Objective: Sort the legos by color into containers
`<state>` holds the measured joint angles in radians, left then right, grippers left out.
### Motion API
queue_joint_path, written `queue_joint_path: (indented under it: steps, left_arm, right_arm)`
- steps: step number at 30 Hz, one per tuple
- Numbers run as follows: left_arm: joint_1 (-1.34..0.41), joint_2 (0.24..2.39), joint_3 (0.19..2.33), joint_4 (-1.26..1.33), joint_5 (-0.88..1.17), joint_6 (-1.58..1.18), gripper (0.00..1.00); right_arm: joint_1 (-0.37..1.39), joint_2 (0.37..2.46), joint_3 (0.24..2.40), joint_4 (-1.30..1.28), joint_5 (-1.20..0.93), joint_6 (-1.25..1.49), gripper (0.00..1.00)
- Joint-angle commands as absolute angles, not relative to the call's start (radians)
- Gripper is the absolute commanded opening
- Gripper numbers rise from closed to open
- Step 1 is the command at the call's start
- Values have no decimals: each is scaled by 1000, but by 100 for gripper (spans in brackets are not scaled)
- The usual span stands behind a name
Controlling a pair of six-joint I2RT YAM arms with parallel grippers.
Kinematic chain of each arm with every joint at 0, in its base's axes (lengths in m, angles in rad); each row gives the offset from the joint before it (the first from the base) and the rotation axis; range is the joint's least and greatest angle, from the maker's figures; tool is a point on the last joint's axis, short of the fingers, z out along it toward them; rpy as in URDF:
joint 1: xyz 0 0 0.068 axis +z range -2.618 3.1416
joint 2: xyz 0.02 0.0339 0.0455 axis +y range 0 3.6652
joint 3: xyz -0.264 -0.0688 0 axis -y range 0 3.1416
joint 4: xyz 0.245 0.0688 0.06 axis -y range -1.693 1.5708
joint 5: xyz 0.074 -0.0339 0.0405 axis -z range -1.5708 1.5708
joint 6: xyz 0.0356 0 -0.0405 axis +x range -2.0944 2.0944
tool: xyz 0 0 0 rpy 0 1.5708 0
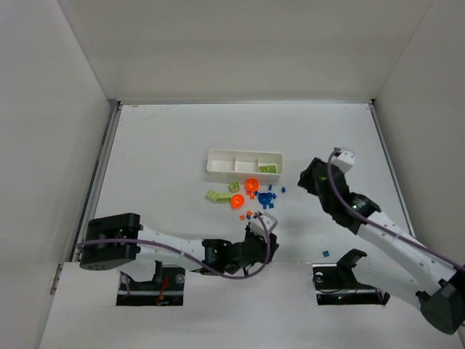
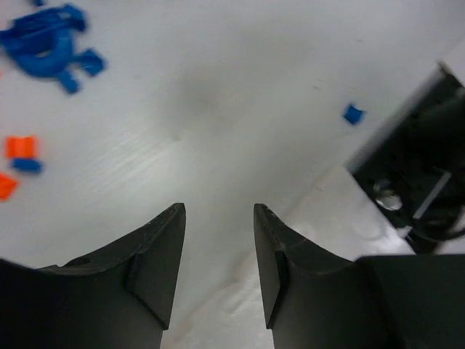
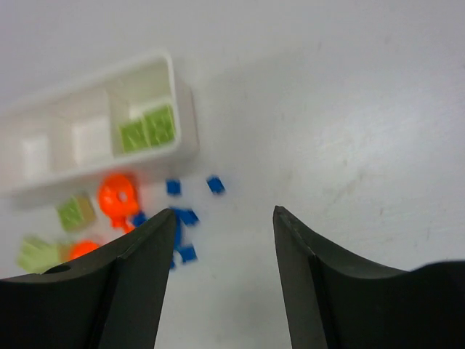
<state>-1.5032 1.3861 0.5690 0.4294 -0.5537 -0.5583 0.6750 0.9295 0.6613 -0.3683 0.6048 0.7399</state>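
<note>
1. Top external: white tray (image 1: 218, 154) sits mid-table (image 1: 160, 145), 3 compartments. Green bricks (image 1: 267, 169) lie in its 3 o'clock compartment. Loose legos just at tray's 6 o'clock: orange discs (image 1: 252, 185), blue bits (image 1: 267, 198), loose green pcs (image 1: 216, 195). Left gripper (image 1: 257, 224) is at 6 o'clock of that pile; right gripper (image 1: 309, 174) at tray's 3 o'clock, not touching it.
2. Left wrist: left gripper's jaws apart, nothing btwn them, table below. Blue bits at 10 o'clock, orange bits (image 2: 20, 147) at 9, lone blue bit (image 2: 353, 113) at 2.
3. Right wrist: right gripper's jaws wide apart, nothing held. Tray at 10 o'clock w/ green bricks in its right-end compartment; orange discs, blue bits just beside tray's near wall.
</note>
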Motion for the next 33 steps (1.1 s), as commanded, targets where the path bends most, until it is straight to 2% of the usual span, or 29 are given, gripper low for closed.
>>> queue_joint_path:
  steps: [1, 5, 12, 17, 26, 33]
  left_arm:
    - [-1600, 1518, 669, 645, -506, -414, 42]
    - [-1628, 1681, 777, 757, -425, -330, 45]
    - [-1561, 1931, 982, 804, -305, -278, 48]
    - [-1516, 2020, 1081, 790, -238, -284, 48]
    - [-1496, 2123, 1181, 733, -143, -262, 46]
    - [-1501, 2175, 1212, 695, -181, -223, 41]
  right_arm:
    - [503, 847, 843, -385, 458, 657, 60]
    - [409, 781, 862, -382, 296, 667, 59]
    - [354, 669, 807, -367, 192, 676, 58]
    - [324, 637, 789, -364, 111, 670, 58]
    - [320, 589, 755, -350, 87, 661, 58]
    - [320, 575, 744, -331, 74, 667, 58]
